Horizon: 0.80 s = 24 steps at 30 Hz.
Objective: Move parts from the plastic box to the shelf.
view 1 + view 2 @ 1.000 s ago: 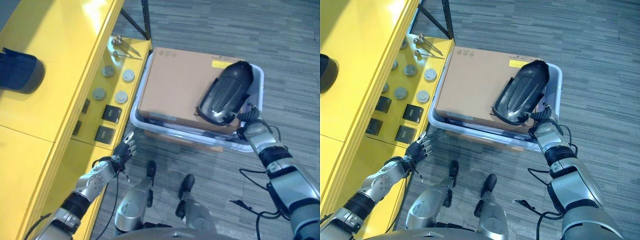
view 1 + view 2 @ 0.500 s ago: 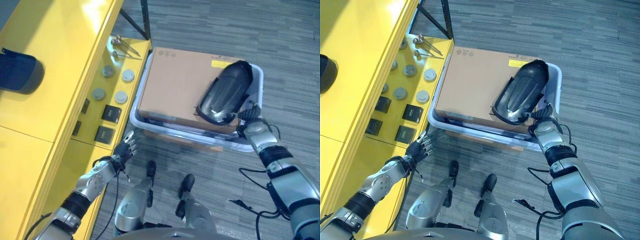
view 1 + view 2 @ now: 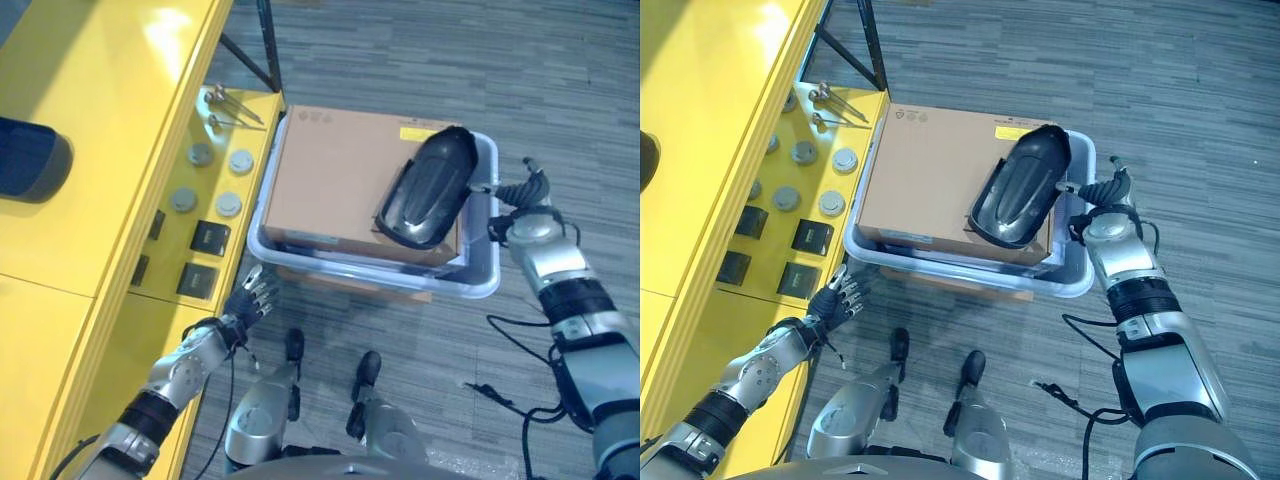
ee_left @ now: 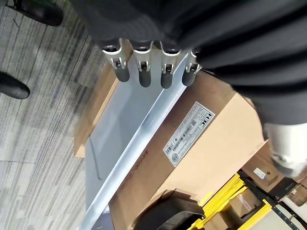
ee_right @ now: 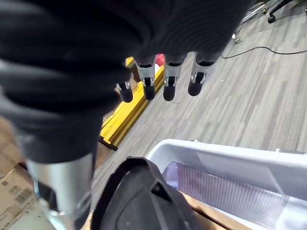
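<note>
The right hand (image 3: 1102, 203), fingers seemingly relaxed and empty, is hovering just right of the glossy black oval shell (image 3: 1020, 186) lying diagonally atop the brown cardboard carton (image 3: 935, 180).

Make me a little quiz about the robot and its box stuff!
1. True or false: the black part lies on the cardboard box.
2. Which hand is by the plastic box's far-right rim? A) left hand B) right hand
3. Fill in: the round grey parts lie on the yellow ____.

Key: 1 true; 2 B; 3 shelf
</note>
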Available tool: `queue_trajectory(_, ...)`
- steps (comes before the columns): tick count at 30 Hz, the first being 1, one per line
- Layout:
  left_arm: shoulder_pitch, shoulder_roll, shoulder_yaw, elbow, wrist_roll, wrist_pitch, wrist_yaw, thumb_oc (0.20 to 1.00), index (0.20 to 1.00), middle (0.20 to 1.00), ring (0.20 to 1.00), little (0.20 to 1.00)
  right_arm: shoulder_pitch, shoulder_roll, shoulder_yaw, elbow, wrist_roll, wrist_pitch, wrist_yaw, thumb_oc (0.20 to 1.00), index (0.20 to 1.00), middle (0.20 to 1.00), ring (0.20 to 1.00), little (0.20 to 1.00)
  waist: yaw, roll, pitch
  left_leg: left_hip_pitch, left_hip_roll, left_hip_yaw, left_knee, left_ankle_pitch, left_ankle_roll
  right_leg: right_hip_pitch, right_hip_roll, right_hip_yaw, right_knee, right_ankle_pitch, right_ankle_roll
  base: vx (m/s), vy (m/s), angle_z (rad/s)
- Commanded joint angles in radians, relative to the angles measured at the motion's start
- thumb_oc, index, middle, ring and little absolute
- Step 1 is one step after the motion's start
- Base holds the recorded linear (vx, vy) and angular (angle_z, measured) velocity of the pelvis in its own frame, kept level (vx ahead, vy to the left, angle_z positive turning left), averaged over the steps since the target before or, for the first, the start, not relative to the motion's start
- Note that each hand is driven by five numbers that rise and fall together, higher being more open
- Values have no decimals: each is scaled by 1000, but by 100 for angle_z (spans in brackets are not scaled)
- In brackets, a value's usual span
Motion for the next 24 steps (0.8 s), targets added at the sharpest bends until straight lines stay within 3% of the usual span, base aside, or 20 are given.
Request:
queue_trajectory(1,1,-39,-13,-24,-18,-56,-26,1000,1000,1000,1000,1000,-34,-22,34,53,4,-32,-127,1000,1000,1000,1000,1000,27,-20,-49,-45,38,-16,76,-69,-33,-38,-107,-4,72,-2,76,-35,23,1)
queue_trajectory(7,-29,-47,-26,-22,-28,-92,-37,1000,1000,1000,1000,1000,-55,24,35,108,43,-66,-195,1000,1000,1000,1000,1000,34,-12,-31,-64,30,-21,85,-71,-30,-49,-113,-7,72,2,77,-21,10,0)
queue_trajectory(24,-78,-44,-53,15,-55,-142,-79,1000,1000,1000,1000,1000,-163,47,97,275,135,-128,-207,1000,1000,1000,1000,1000,58,7,21,-136,4,-31,125,-78,-19,-108,-136,-18,98,9,84,-21,19,4)
